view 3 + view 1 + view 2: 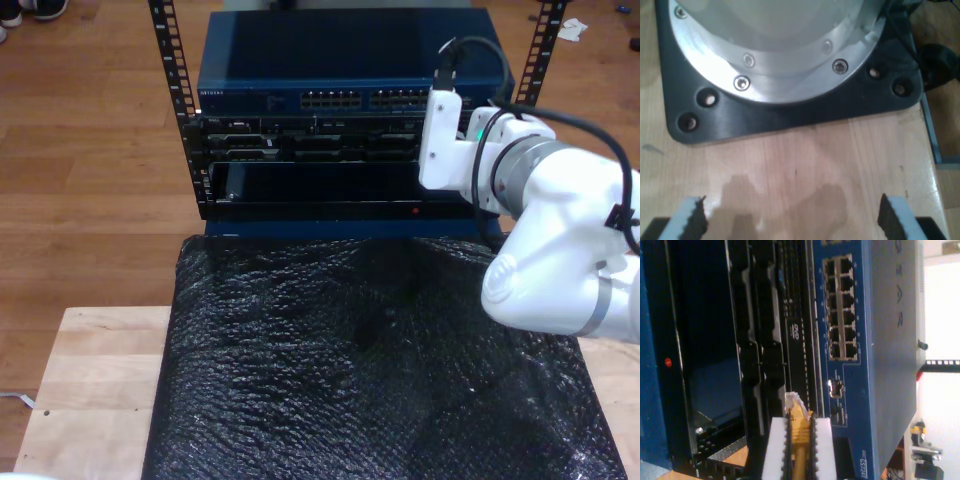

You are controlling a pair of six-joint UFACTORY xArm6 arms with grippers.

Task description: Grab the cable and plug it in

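Right, we're in the approach-to-port step. Going left to right in the exterior view: black perforated rack rail [175, 90], then the blue metal network switch [340, 60] sitting on top of the black rack units [300, 145], then the white arm [560, 230] reaching in from that view's right.

Our second pincer [799, 440] is pinching the thin yellow-orange network cable [799, 460] between its white pads [776, 450], just behind the small clear plastic plug [793, 401]. The plug tip points at the rack face and sits near the black unit beside the switch, not yet at the switch's block of port sockets [841, 310].

Our first pincer [792, 220] is spread wide with nothing in it, hovering over the light wooden bench [800, 165] by a black base plate [790, 115] with a silver flange [790, 55]. We judge it idle.

Next move, as we see it: shift the plug sideways onto one socket, check its roll matches the port, then push straight in. Latch side is too blurred to tell.
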